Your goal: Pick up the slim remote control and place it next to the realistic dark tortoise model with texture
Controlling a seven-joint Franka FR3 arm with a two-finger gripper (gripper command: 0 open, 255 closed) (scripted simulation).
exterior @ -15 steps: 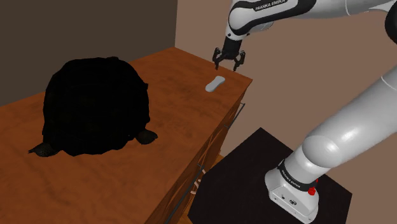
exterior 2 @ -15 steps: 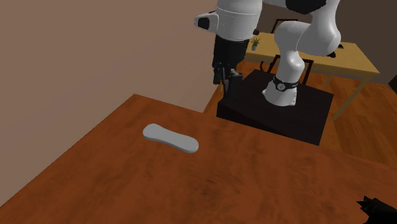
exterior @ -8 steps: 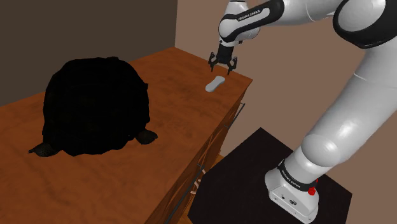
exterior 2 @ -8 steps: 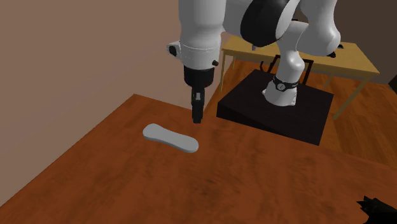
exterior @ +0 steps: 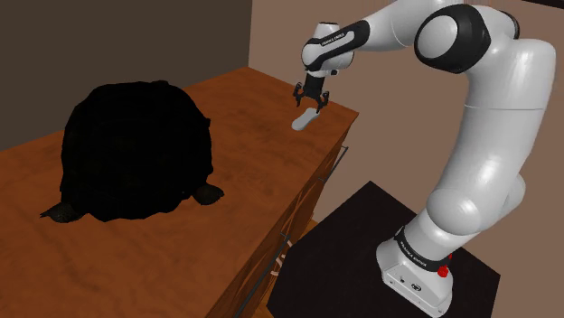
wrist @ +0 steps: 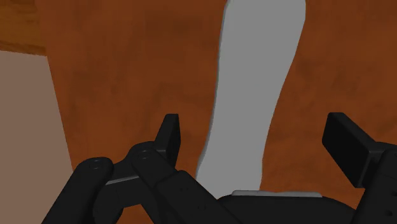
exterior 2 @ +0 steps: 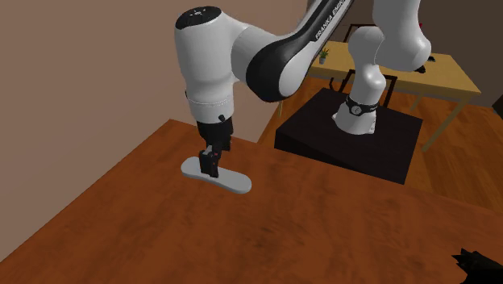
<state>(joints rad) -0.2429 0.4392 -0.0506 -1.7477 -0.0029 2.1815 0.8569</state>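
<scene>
Hanging low over a slim grey remote (wrist: 254, 83) with gripper (wrist: 257, 137) open, fingers (wrist: 170, 132) either side of its width, touching neither edge. Flat on a reddish-brown wooden top (exterior: 235, 208), near the corner by the tan wall (exterior 2: 97, 73). Long axis pointing away between the fingers. Well apart from the black tortoise (exterior: 136, 149). "FRANKA" lettered along the white arm (exterior 2: 322, 20).
</scene>
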